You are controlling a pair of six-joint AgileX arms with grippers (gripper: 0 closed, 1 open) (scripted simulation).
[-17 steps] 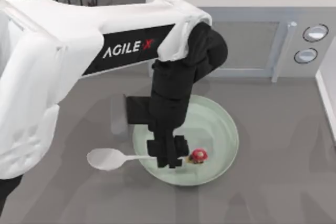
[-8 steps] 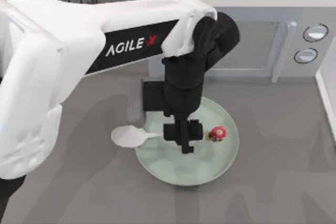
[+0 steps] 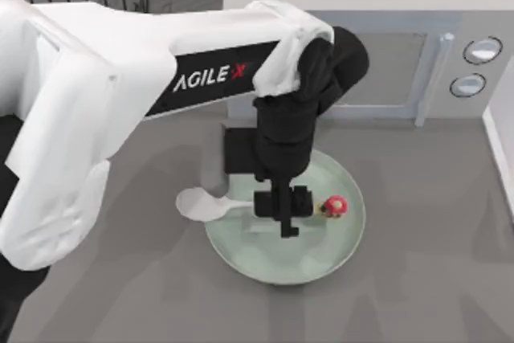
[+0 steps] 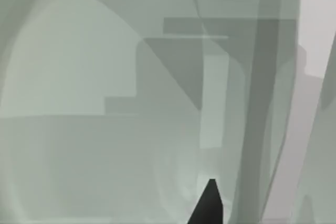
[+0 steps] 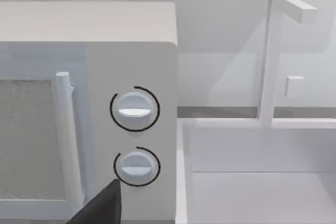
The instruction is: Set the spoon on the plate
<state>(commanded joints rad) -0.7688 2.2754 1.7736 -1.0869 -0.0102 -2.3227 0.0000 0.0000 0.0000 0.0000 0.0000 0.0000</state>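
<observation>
- Top view shows the left gripper (image 3: 283,213) over the plate (image 3: 337,238), which sits near the middle of the desk (image 3: 434,279), in front of the microwave (image 3: 385,70).
- Its jaws are shut on the thin handle of the spoon (image 3: 205,204), gripping it about midway along.
- The spoon's long axis runs crosswise, toward the desk's left and right edges: the bowl pokes out past the plate's left rim, while the red knob (image 3: 334,206) lies over the plate's right half.
- My judgement: the spoon looks low over the plate; the bowl overhangs the rim, so a shift toward the right edge before letting go would land it better.
- Left wrist view gives pale green plate surface close up.
- Right wrist view faces the microwave's dials (image 5: 134,109); whether the right arm's jaws are open I cannot tell.
</observation>
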